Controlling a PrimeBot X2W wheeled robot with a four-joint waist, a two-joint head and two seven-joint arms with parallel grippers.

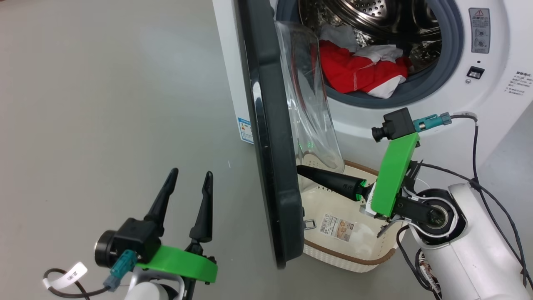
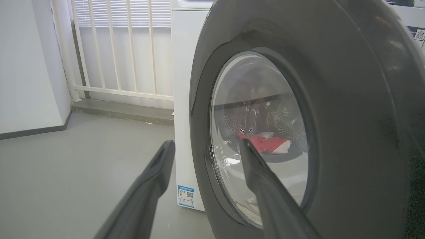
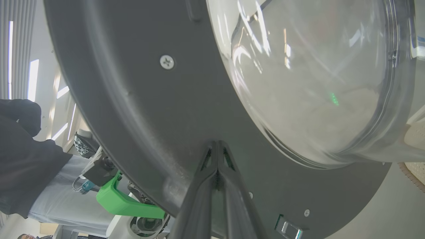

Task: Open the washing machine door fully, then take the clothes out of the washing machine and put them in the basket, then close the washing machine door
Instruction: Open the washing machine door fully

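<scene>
While the washing machine door (image 1: 270, 146) stands only partly open, step one looks unfinished.
The right pincer (image 1: 300, 168), clenched on nothing, presses its tips to the door's inner face. Just below it the basket (image 1: 354, 260) holds no garments, and beyond it the clothes (image 1: 354, 71) lie inside the washing machine (image 1: 504, 41). Across the door from it, the left pincer (image 1: 191, 173) hovers released.

Door splits your workspace in two

The washing machine door (image 1: 270, 125) stands edge-on between your arms. Your left gripper (image 1: 191, 171) has bare floor (image 1: 104, 104) around it. Your right gripper (image 1: 300, 169), fingers pressed together, is boxed in against the door's inner face over the basket (image 1: 354, 260). The washing machine (image 1: 491, 137) mouth above is unblocked.
</scene>
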